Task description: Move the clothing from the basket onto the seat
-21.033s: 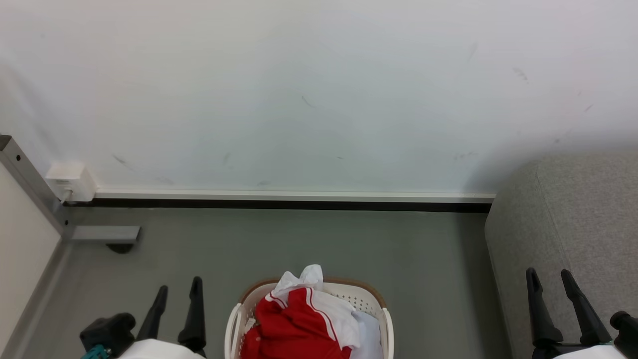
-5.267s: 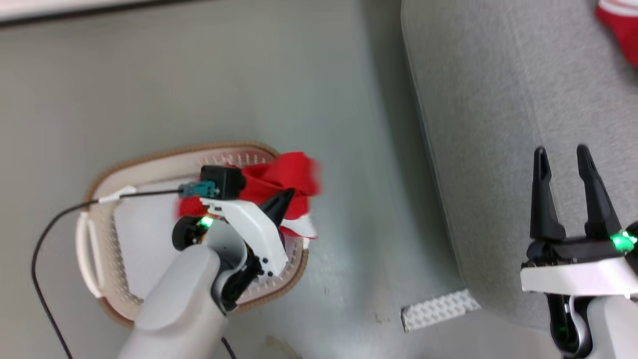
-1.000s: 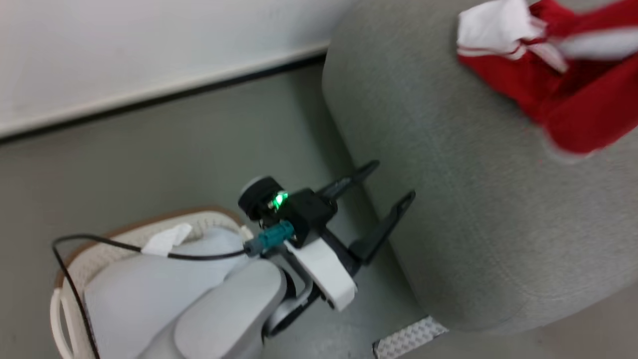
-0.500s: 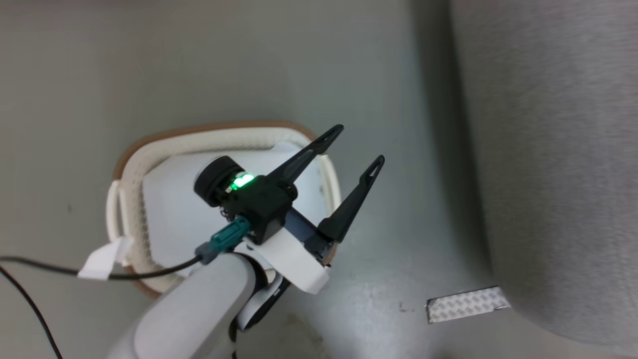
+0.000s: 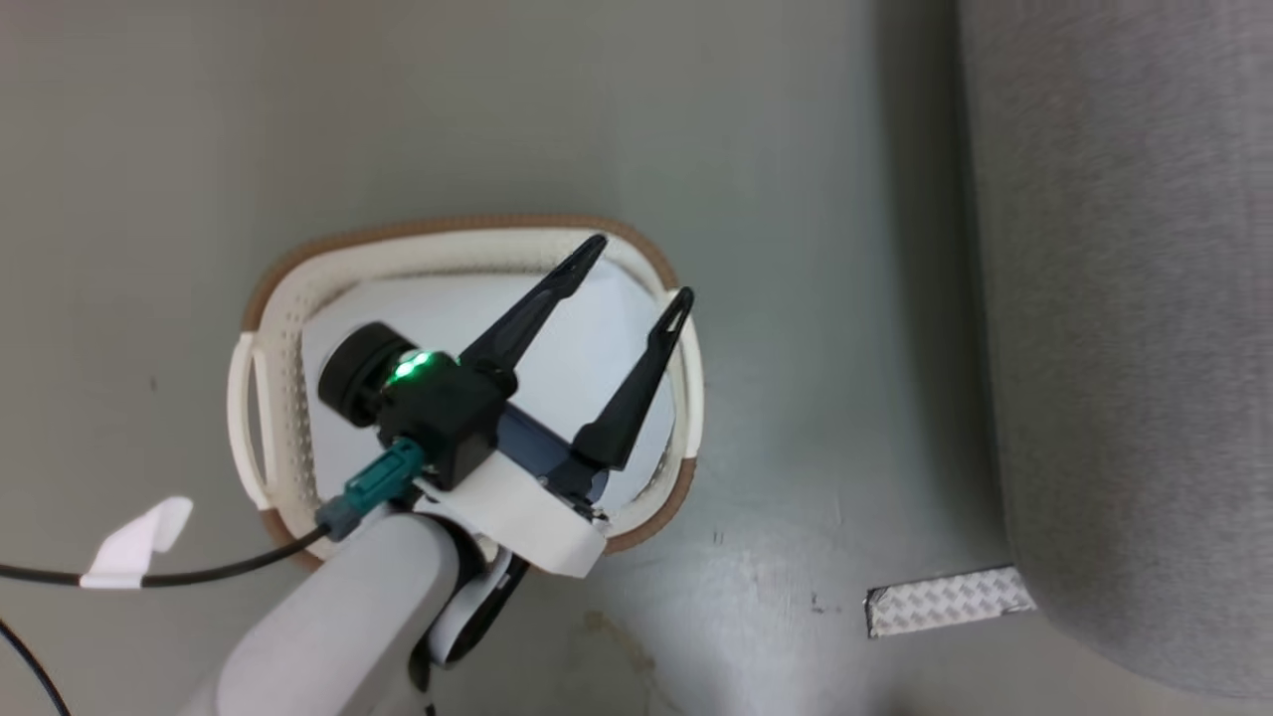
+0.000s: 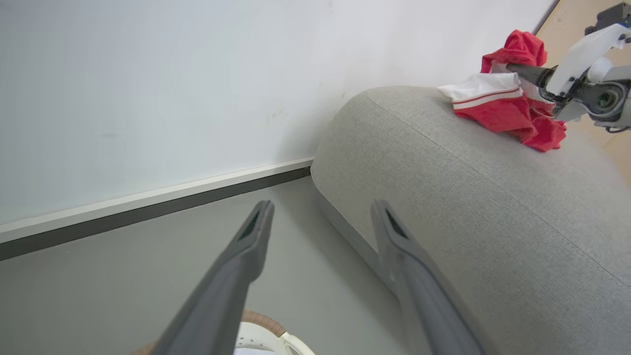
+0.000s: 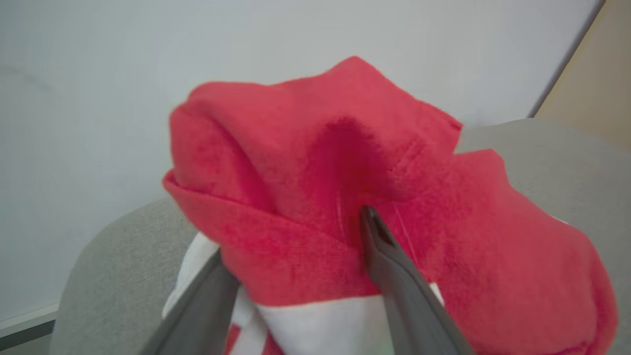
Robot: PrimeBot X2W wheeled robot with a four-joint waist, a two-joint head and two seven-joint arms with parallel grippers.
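Left gripper [image 5: 640, 268] is hovering, jaws released, over the basket [image 5: 273, 298], seat [image 5: 1114, 328] at three o'clock. Clothing [image 7: 305, 162] is resting on the seat, bunched between the jaws of the right gripper [image 7: 310, 217]; they are not clenched.

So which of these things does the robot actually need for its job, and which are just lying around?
Part of the job: red-and-white clothing; grey sofa under it; laundry basket; left end effector, open over the basket; right end effector, in the clothing.
Just lying about: white sheet in the basket; textured white strip on the floor.
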